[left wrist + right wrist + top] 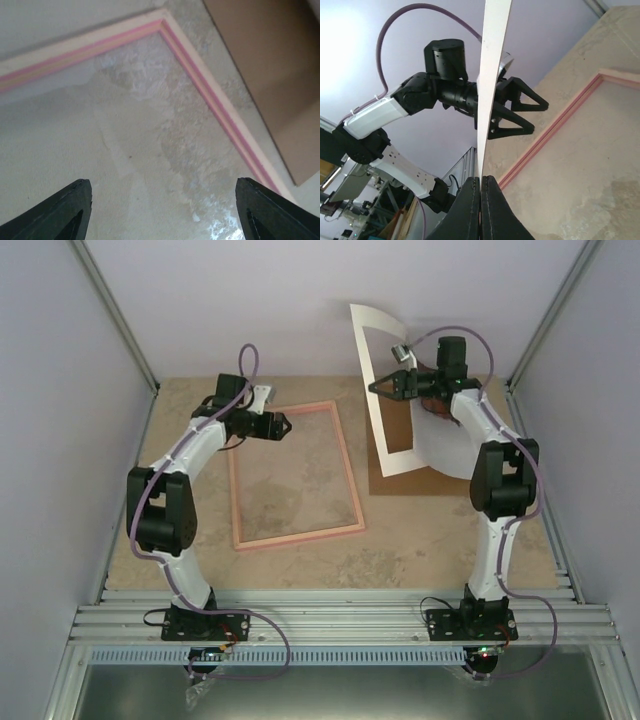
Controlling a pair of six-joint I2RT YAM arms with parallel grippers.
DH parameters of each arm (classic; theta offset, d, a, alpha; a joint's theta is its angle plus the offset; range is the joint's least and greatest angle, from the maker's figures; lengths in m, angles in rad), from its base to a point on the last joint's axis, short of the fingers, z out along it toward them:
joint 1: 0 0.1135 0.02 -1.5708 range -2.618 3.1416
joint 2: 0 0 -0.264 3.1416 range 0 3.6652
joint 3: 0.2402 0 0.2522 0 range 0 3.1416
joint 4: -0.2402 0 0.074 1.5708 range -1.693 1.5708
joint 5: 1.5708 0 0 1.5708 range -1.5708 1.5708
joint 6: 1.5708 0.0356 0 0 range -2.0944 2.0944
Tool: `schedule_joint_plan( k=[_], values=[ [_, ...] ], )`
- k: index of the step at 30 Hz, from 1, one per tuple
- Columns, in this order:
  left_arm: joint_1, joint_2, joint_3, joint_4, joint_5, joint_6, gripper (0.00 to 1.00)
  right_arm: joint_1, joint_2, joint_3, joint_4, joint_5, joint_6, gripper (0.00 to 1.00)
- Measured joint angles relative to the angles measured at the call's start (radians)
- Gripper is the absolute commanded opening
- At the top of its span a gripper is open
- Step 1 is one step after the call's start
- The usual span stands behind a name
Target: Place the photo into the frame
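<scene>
The white window mat is lifted off the table at the back right. It stands tilted and bowed, with its white border and white side showing. My right gripper (374,387) is shut on its edge. In the right wrist view the sheet (492,75) is edge-on, pinched between my closed fingers (470,210). The pink frame (295,475) lies flat at centre left and also shows in the left wrist view (200,70) and the right wrist view (555,125). My left gripper (283,425) is open and empty, hovering just inside the frame's far edge (162,200).
A brown cardboard backing board (385,485) lies on the table under the raised white mat, right of the frame, and also shows in the left wrist view (270,65). Lavender walls close in the back and both sides. The metal rail with the arm bases runs along the near edge.
</scene>
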Motion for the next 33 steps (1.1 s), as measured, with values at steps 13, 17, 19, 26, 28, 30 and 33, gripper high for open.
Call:
schedule_joint_plan(
  k=[13,17,19,26,28,30,33],
  values=[
    [0.053,-0.086,0.097,-0.02,0.084,-0.092,0.79,0.049,-0.085,-0.089,0.203,0.159,0.192,0.01],
    [0.155,-0.108,0.092,-0.007,0.169,-0.154,0.78,0.124,-0.104,-0.126,0.238,0.242,0.196,0.01],
    [0.188,-0.116,0.091,0.002,0.216,-0.183,0.78,0.167,-0.103,-0.15,0.265,0.276,0.207,0.01],
    [0.171,-0.172,-0.014,0.157,0.401,-0.349,0.74,0.283,-0.068,-0.199,0.41,0.325,0.301,0.0],
    [0.164,-0.174,-0.046,0.208,0.426,-0.397,0.72,0.309,-0.053,-0.202,0.442,0.333,0.319,0.01],
    [0.156,-0.174,-0.071,0.246,0.44,-0.436,0.7,0.328,-0.046,-0.206,0.455,0.341,0.327,0.01],
    [0.142,-0.174,-0.088,0.292,0.454,-0.472,0.67,0.347,-0.04,-0.213,0.468,0.347,0.33,0.01]
  ],
)
